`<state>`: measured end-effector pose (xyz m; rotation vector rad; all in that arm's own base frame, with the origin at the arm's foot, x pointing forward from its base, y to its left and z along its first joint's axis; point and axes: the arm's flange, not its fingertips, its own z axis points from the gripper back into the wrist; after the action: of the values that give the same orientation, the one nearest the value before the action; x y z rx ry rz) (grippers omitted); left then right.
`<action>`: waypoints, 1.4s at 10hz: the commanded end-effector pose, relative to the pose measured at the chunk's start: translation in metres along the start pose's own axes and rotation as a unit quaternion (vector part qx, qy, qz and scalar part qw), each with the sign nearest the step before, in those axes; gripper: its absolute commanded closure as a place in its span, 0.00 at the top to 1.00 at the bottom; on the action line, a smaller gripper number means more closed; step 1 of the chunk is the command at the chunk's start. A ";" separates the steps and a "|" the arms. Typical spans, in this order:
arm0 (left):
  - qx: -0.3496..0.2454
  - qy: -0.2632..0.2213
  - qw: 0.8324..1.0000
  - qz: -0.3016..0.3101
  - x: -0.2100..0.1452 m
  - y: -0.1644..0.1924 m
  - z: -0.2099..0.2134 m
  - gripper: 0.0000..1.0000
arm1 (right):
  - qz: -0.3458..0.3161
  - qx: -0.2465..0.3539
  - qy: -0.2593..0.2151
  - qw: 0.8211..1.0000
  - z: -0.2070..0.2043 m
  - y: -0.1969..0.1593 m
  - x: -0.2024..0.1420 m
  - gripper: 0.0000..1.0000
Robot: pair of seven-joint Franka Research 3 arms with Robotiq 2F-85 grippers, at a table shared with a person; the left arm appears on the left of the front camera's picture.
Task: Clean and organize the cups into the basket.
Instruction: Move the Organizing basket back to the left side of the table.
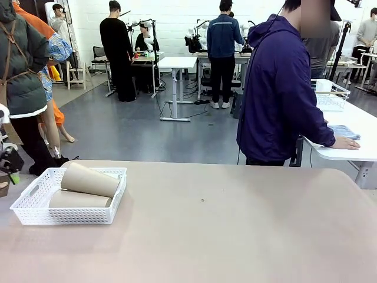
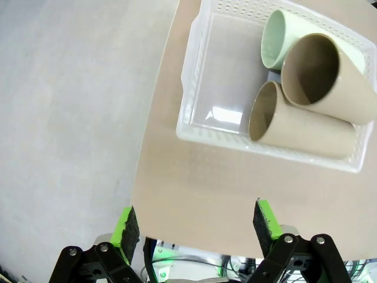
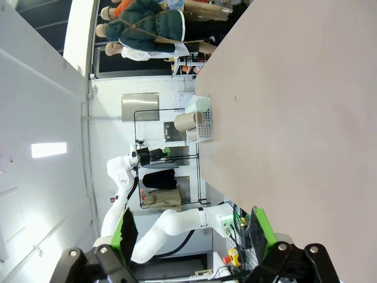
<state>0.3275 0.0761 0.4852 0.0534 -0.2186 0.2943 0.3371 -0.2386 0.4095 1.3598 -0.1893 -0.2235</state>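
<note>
Shallow white lattice plastic basket (image 1: pixel 35 203) at lower left of front frame, holding two tan-brown tapered tumblers (image 1: pixel 89 180) and one pale mint tumbler (image 2: pixel 283 38). Left gripper (image 2: pixel 197 227) spread wide, empty. Right gripper (image 3: pixel 191 227) likewise wide, empty.

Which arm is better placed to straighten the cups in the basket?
Left, probably. Its open gripper hangs just off the basket holding the cups; the right gripper, also open, is across the table.

Left end effector (image 2: pixel 197 227) jaws spread wide, right end effector (image 3: pixel 194 229) likewise, both empty
</note>
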 end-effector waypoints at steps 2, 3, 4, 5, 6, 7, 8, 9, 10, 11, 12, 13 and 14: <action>0.000 0.000 1.000 0.000 0.000 0.000 0.000 1.00 | 0.002 0.001 0.001 1.000 -0.003 0.002 -0.003 1.00; 0.000 0.000 1.000 0.000 0.000 0.000 0.000 1.00 | 0.002 0.001 0.001 1.000 -0.003 0.002 -0.003 1.00; 0.000 0.000 1.000 0.000 0.000 0.000 0.000 1.00 | 0.002 0.001 0.001 1.000 -0.003 0.002 -0.003 1.00; 0.000 0.000 1.000 0.000 0.000 0.000 0.000 1.00 | 0.002 0.001 0.001 1.000 -0.003 0.002 -0.003 1.00; 0.000 0.000 1.000 0.000 0.000 0.000 0.000 1.00 | 0.002 0.001 0.001 1.000 -0.003 0.002 -0.003 1.00; 0.002 0.006 1.000 0.002 -0.004 0.000 0.003 1.00 | 0.002 0.001 0.001 1.000 -0.003 0.002 -0.003 1.00; -0.127 0.077 0.989 -0.024 0.012 0.023 0.016 1.00 | 0.002 0.001 0.001 1.000 -0.003 0.002 -0.003 1.00; -0.247 0.120 0.960 -0.048 0.022 0.049 0.028 1.00 | 0.002 0.001 0.001 1.000 -0.003 0.002 -0.003 1.00; -0.353 0.148 0.923 -0.051 0.033 0.078 0.038 1.00 | 0.002 0.001 0.001 1.000 -0.003 0.002 -0.003 1.00; -0.432 0.170 0.883 -0.065 0.045 0.107 0.040 1.00 | 0.002 0.001 0.001 1.000 -0.003 0.002 -0.003 1.00; -0.451 0.166 0.875 -0.063 0.055 0.129 0.032 1.00 | 0.002 0.001 0.001 1.000 -0.003 0.002 -0.003 1.00; -0.470 0.152 0.867 -0.057 0.064 0.150 0.020 1.00 | 0.002 0.001 0.001 1.000 -0.003 0.002 -0.003 1.00; -0.503 0.142 0.852 -0.043 0.072 0.173 0.008 1.00 | 0.002 0.001 0.001 1.000 -0.003 0.002 -0.003 1.00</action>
<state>0.3162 0.2362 0.5199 -0.9335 -0.1187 0.0630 0.3365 -0.2389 0.4094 1.3604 -0.1904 -0.2247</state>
